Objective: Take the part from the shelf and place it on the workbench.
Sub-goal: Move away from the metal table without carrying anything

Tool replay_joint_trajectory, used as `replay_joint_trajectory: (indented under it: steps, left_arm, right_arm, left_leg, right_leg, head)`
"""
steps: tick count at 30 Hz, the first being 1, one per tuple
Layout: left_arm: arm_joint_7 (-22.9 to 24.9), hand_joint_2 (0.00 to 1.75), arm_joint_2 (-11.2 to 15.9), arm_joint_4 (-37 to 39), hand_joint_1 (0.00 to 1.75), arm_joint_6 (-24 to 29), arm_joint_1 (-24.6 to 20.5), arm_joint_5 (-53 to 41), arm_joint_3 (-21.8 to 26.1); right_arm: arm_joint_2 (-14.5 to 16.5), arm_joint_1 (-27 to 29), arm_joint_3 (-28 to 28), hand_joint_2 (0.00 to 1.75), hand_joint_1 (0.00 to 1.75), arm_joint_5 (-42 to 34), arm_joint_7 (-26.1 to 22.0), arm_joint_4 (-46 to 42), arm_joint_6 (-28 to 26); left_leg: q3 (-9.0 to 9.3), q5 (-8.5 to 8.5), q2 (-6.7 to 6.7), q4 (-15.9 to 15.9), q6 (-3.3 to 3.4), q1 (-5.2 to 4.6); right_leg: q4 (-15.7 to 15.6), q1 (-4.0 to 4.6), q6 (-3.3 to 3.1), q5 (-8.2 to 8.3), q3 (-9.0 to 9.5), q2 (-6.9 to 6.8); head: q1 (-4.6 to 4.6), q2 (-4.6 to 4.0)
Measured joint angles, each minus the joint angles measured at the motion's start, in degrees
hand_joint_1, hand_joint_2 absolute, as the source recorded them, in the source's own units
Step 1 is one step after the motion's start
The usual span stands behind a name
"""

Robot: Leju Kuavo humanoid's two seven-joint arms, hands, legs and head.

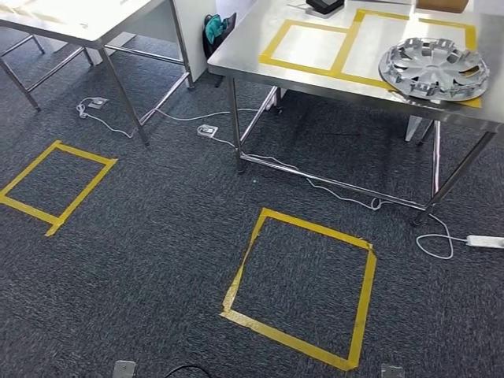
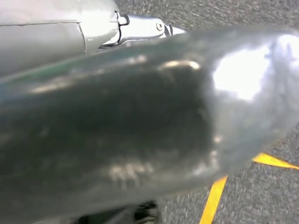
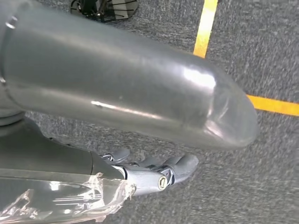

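Note:
The part, a silver wheel cover (image 1: pixel 434 69), lies flat on the steel workbench (image 1: pixel 250 47) at its right end, partly over a yellow tape outline. Both arms hang low over the carpet. In the left wrist view my left hand (image 2: pixel 123 140) is a large blurred grey thumb, with a bit of straight fingers (image 2: pixel 141 28) beside it and nothing held. In the right wrist view my right hand (image 3: pixel 127 93) has its fingers (image 3: pixel 159 172) stretched out over the carpet and holds nothing.
A yellow tape square (image 1: pixel 303 287) marks the carpet before the workbench, another (image 1: pixel 57 185) lies to the left. A second steel table (image 1: pixel 89 24) stands at the far left. White cables (image 1: pixel 357 197) and a power strip (image 1: pixel 484 241) lie under the workbench.

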Motion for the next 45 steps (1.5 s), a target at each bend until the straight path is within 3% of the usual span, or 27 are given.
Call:
replay_joint_trajectory:
  steps: [2, 3, 5, 7, 10, 12, 13, 14, 15, 17, 19, 21, 23, 26, 27, 28, 29, 31, 33, 34, 36, 37, 39, 41, 42, 43, 45]
  left_arm:
    - [-0.01, 0.0, 0.1, -0.01, 0.0, 0.05, -0.28, -0.09, 0.07]
    - [-0.01, 0.0, 0.14, -0.01, 0.0, 0.08, -0.41, -0.13, 0.12]
    - [-0.01, 0.0, 0.21, -0.01, 0.0, 0.1, -0.37, -0.15, 0.2]
    - [-0.01, 0.0, 0.26, -0.01, 0.0, 0.1, -0.2, -0.15, 0.27]
    - [-0.01, 0.0, 0.28, -0.01, 0.0, 0.09, -0.32, -0.17, 0.3]
    - [-0.01, 0.0, 0.32, -0.01, 0.0, 0.08, -0.3, -0.28, 0.31]
    - [-0.01, 0.0, 0.35, -0.01, 0.0, 0.08, -0.26, -0.37, 0.32]
    - [-0.01, 0.0, 0.37, -0.01, 0.0, 0.08, -0.25, -0.46, 0.33]
    - [-0.01, 0.0, 0.37, -0.01, 0.0, 0.07, -0.28, -0.57, 0.34]
    - [0.01, 0.0, 0.36, -0.01, 0.0, 0.06, -0.41, -0.92, 0.34]
    - [0.03, 0.0, 0.38, -0.01, 0.0, 0.06, -0.44, -1.2, 0.34]
    - [0.03, 0.0, 0.44, -0.01, 0.0, 0.06, -0.32, -1.26, 0.34]
    - [0.03, 0.0, 0.5, -0.01, 0.0, 0.02, -0.31, -1.25, 0.34]
    - [0.03, 0.0, 0.52, -0.01, 0.0, -0.11, -0.46, -1.2, 0.34]
    - [0.03, 0.0, 0.52, -0.01, 0.0, -0.13, -0.41, -1.19, 0.34]
    - [0.03, 0.0, 0.53, -0.01, 0.0, -0.13, -0.33, -1.18, 0.34]
    - [0.03, 0.0, 0.55, -0.01, 0.0, -0.14, -0.25, -1.17, 0.34]
    - [0.03, 0.0, 0.47, -0.01, 0.0, -0.14, -0.34, -1.18, 0.34]
    - [0.03, 0.0, 0.31, -0.01, 0.0, -0.16, -0.66, -1.18, 0.34]
    - [0.03, 0.0, 0.25, -0.01, 0.0, -0.17, -0.75, -1.18, 0.34]
    - [0.03, 0.0, 0.37, -0.01, 0.0, -0.18, -0.58, -1.15, 0.36]
    - [0.03, 0.0, 0.42, -0.01, 0.0, -0.19, -0.47, -1.14, 0.38]
    - [0.03, 0.0, 0.43, -0.01, 0.0, -0.22, -0.43, -1.14, 0.43]
    - [0.03, 0.0, 0.42, -0.01, 0.0, -0.24, -0.47, -1.15, 0.48]
    - [0.03, 0.0, 0.43, -0.01, 0.0, -0.25, -0.43, -1.15, 0.5]
    - [0.03, 0.0, 0.43, -0.01, 0.0, -0.25, -0.36, -1.14, 0.54]
    - [0.03, 0.0, 0.44, -0.01, 0.0, -0.35, -0.29, -1.13, 0.59]
  right_arm:
    - [0.0, -0.11, -0.01, 0.0, 0.0, 0.09, -0.09, 0.0, 0.13]
    - [0.0, -0.16, -0.01, 0.0, 0.0, 0.08, -0.14, 0.0, 0.19]
    - [0.0, -0.32, -0.02, 0.0, 0.0, 0.06, -0.23, 0.0, 0.22]
    - [0.01, -0.47, -0.02, 0.0, 0.0, 0.07, -0.28, 0.0, 0.18]
    - [0.08, -0.45, -0.03, 0.0, 0.0, 0.15, -0.36, 0.0, 0.11]
    - [0.1, -0.42, -0.06, 0.0, 0.0, 0.2, -0.36, 0.0, 0.11]
    - [0.1, -0.42, -0.09, 0.0, 0.0, 0.24, -0.35, 0.0, 0.11]
    - [0.09, -0.43, -0.11, 0.0, 0.0, 0.29, -0.35, 0.0, 0.11]
    - [0.1, -0.46, -0.15, 0.0, 0.0, 0.34, -0.35, 0.0, 0.11]
    - [0.11, -0.56, -0.22, 0.0, 0.0, 0.51, -0.35, 0.0, 0.1]
    - [0.13, -0.66, -0.35, 0.0, 0.0, 0.63, -0.35, 0.0, 0.09]
    - [0.18, -0.73, -0.49, 0.0, 0.0, 0.7, -0.35, -0.01, 0.09]
    - [0.22, -0.77, -0.6, 0.0, 0.0, 0.74, -0.35, -0.06, 0.08]
    - [0.23, -0.58, -0.7, 0.0, 0.0, 0.73, -0.35, -0.09, 0.09]
    - [0.25, -0.51, -0.73, 0.0, 0.0, 0.73, -0.35, -0.09, 0.09]
    - [0.27, -0.49, -0.75, 0.0, 0.0, 0.73, -0.35, -0.09, 0.1]
    - [0.28, -0.49, -0.77, 0.0, 0.0, 0.73, -0.35, -0.09, 0.1]
    - [0.26, -0.53, -0.81, 0.0, 0.0, 0.73, -0.34, -0.14, 0.11]
    - [0.2, -0.53, -0.85, 0.0, 0.0, 0.75, -0.35, -0.24, 0.1]
    - [0.18, -0.55, -0.85, 0.0, 0.0, 0.77, -0.35, -0.29, 0.1]
    - [0.18, -0.72, -0.85, 0.0, 0.0, 0.78, -0.36, -0.3, 0.09]
    - [0.19, -0.77, -0.85, 0.0, 0.0, 0.78, -0.36, -0.31, 0.09]
    - [0.26, -0.73, -0.86, 0.0, 0.0, 0.8, -0.35, -0.31, 0.09]
    - [0.31, -0.58, -0.9, 0.0, 0.0, 0.82, -0.35, -0.31, 0.09]
    - [0.31, -0.5, -0.93, 0.0, 0.0, 0.81, -0.34, -0.31, 0.09]
    - [0.31, -0.45, -0.96, 0.0, 0.0, 0.81, -0.34, -0.31, 0.09]
    - [0.32, -0.43, -0.97, 0.0, 0.0, 0.81, -0.33, -0.31, 0.1]
  left_leg:
    - [3.36, 1.97, 1.4, -6.55, 0.44, -0.12]
    - [3.97, 2.12, 1.73, -7.97, 0.74, -0.21]
    - [3.8, 2.14, 1.13, -8.35, 1.48, -0.28]
    - [3.74, 2.41, 0.47, -8.53, 2.24, -0.11]
    - [3.59, 2.72, -0.62, -8.62, 2.95, 0.04]
    - [3.51, 2.81, -1.51, -8.6, 3.04, -0.02]
    - [3.52, 2.86, -2.0, -8.58, 3.02, -0.04]
    - [3.54, 2.93, -2.54, -8.57, 2.95, -0.04]
    - [3.56, 3.01, -3.09, -8.57, 2.83, -0.03]
    - [3.48, 3.15, -4.01, -8.46, 2.37, -0.16]
    - [3.34, 3.35, -4.73, -8.59, 1.67, -0.12]
    - [3.22, 3.42, -5.07, -8.68, 0.89, 0.11]
    - [1.98, 1.41, -3.72, -6.04, 0.28, 0.18]
    - [-2.8, -4.49, -1.43, 4.67, -0.5, 0.45]
    - [-3.73, -5.23, -1.21, 6.99, -0.73, 0.57]
    - [-3.65, -4.9, -1.07, 7.25, -0.93, 0.71]
    - [-2.4, -3.65, -0.83, 5.22, -1.12, 0.88]
    - [2.36, -0.66, 1.06, -2.85, -1.55, 1.28]
    - [5.42, 0.83, 2.66, -8.14, -1.15, 1.46]
    - [5.6, 0.95, 2.78, -8.69, -0.64, 1.36]
    - [5.31, 1.28, 1.72, -8.59, 0.55, 1.13]
    - [5.2, 1.47, 1.3, -8.63, 1.03, 1.1]
    - [4.94, 1.86, 0.4, -8.71, 1.79, 1.13]
    - [4.57, 2.03, -0.66, -8.69, 2.15, 0.88]
    - [4.45, 2.07, -1.24, -8.68, 2.24, 0.71]
    - [4.41, 2.09, -1.81, -8.67, 2.28, 0.56]
    - [4.49, 2.1, -3.12, -8.66, 2.29, 0.38]
  right_leg:
    - [0.24, 0.35, 0.51, -0.12, -0.05, -0.65]
    - [0.3, 0.53, 0.84, -0.16, -0.09, -0.95]
    - [0.2, 0.59, 1.46, -0.14, -0.08, -1.6]
    - [1.53, 0.43, 2.1, -1.29, -0.7, -0.81]
    - [11.58, 0.28, 2.67, -6.63, -5.18, 1.64]
    - [16.97, 0.28, 2.72, -8.16, -7.71, 2.08]
    - [16.51, 0.28, 2.64, -7.3, -7.52, 2.17]
    - [13.77, 0.27, 2.5, -5.56, -6.18, 2.38]
    - [9.56, 0.24, 2.32, -3.52, -4.03, 3.02]
    - [2.19, 0.13, 1.92, -1.2, -0.38, 4.73]
    - [-0.11, 0.3, 1.41, -1.07, 0.68, 5.3]
    - [-0.46, 0.38, 0.62, -0.64, 1.0, 4.43]
    - [-1.02, 0.14, -0.18, 0.02, 1.25, 3.43]
    - [-1.19, 0.05, -0.47, 0.48, 0.85, 1.62]
    - [-1.18, 0.01, -0.39, 0.54, 0.64, 0.99]
    - [-1.16, -0.07, -0.27, 0.58, 0.38, 0.41]
    - [-1.14, -0.2, -0.07, 0.61, 0.14, -0.13]
    - [-0.83, -0.29, 0.66, 0.5, 0.06, -1.05]
    - [-0.45, -0.13, 1.56, 0.14, 0.2, -1.86]
    - [-0.45, -0.09, 1.96, 0.04, 0.35, -2.27]
    - [-0.77, -0.38, 2.69, 0.14, 0.81, -2.96]
    - [-0.37, -0.56, 3.04, -0.27, 0.75, -2.53]
    - [4.03, -0.7, 3.39, -3.14, -1.25, -0.34]
    - [12.29, -0.59, 3.3, -7.09, -5.13, 1.6]
    - [15.49, -0.51, 3.15, -8.07, -6.79, 1.94]
    - [16.76, -0.43, 2.95, -7.93, -7.58, 2.1]
    - [12.17, -0.2, 2.33, -4.4, -5.77, 2.63]
  head:
    - [-0.01, 0.0]
    - [0.03, 0.0]
    - [0.14, 0.0]
    - [0.31, -0.01]
    - [0.75, -0.01]
    - [0.81, 0.0]
    - [0.82, 0.0]
    - [0.82, 0.0]
    - [0.83, 0.0]
    - [0.79, -0.01]
    - [0.75, -0.01]
    - [0.74, -0.01]
    - [0.46, -0.01]
    - [0.16, -0.01]
    - [0.18, -0.01]
    - [0.17, -0.01]
    - [0.17, 0.0]
    - [0.06, 0.0]
    - [0.15, 0.0]
    - [0.25, 0.0]
    - [0.61, 0.0]
    - [0.65, 0.0]
    - [0.78, 0.0]
    - [0.89, 0.0]
    - [0.9, -0.01]
    - [0.91, -0.01]
    - [0.91, -0.01]
